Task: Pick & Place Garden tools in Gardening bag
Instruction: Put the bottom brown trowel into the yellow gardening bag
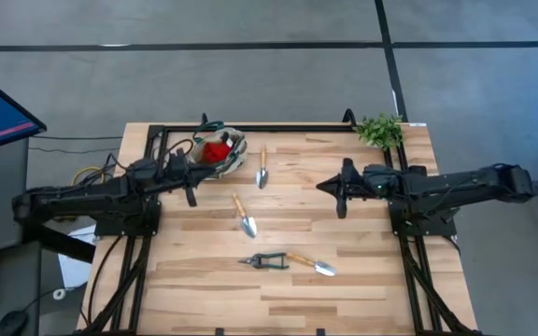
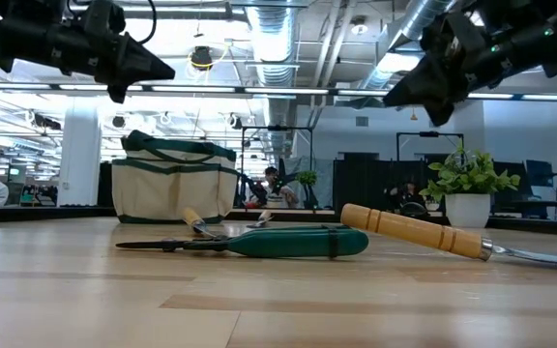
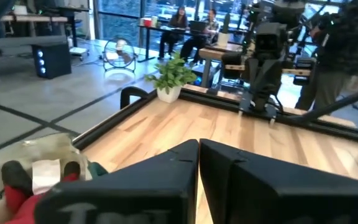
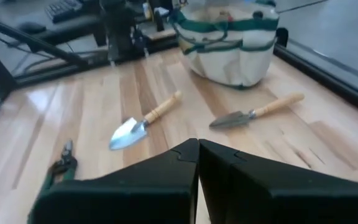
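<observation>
Your left end effector (image 1: 191, 194) hangs clenched and empty just beside the soft beige fabric gardening bag w/ green trim (image 1: 234, 149), red glove-like piece (image 1: 216, 151) inside. Right end effector (image 1: 341, 207), also clenched, hovers mid-worktop (image 1: 362, 271). Three wooden-handled silver trowels (image 1: 245, 217) and green-handled pruning shears (image 1: 267, 261) lie loose on the wood. Likely light, stiff, slick at the blades; take trowels by the handle.

Soft cloth gardening bag (image 4: 229, 43), wooden-handled shiny metal trowels (image 4: 143, 122), on glossy wood table (image 1: 344, 280).
</observation>
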